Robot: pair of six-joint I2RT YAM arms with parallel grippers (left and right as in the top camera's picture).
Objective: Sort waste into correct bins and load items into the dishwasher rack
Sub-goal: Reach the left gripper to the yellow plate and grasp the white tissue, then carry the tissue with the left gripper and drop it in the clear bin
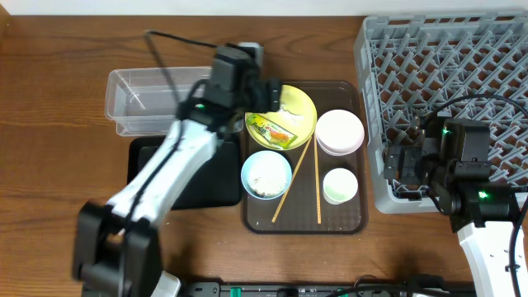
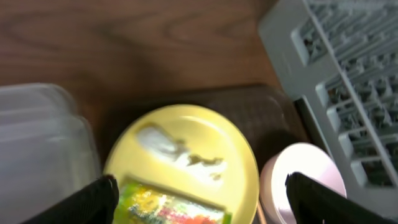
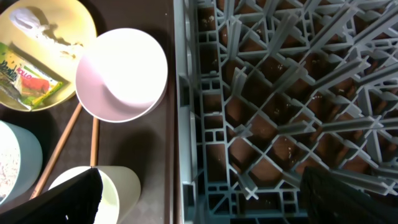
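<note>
The pale yellow plate [image 1: 289, 111] sits at the back left of the brown serving tray and carries the green-yellow wrapper [image 1: 272, 130] and a crumpled white piece of litter. My left gripper [image 1: 266, 95] is open high above the plate; in its wrist view [image 2: 199, 208] the wrapper [image 2: 168, 205] lies between the fingers. The pink bowl [image 1: 340, 132], the light blue bowl [image 1: 266, 174] with rice grains, the white cup [image 1: 340, 186] and two chopsticks [image 1: 293, 183] lie on the tray. My right gripper [image 1: 404, 169] is open and empty over the grey rack's [image 1: 462, 74] left edge [image 3: 205, 199].
The clear tub [image 1: 153, 99] stands left of the plate. The black tray [image 1: 202, 186] lies in front of it, partly under my left arm. The brown serving tray [image 1: 355, 223] sits between the bins and the rack.
</note>
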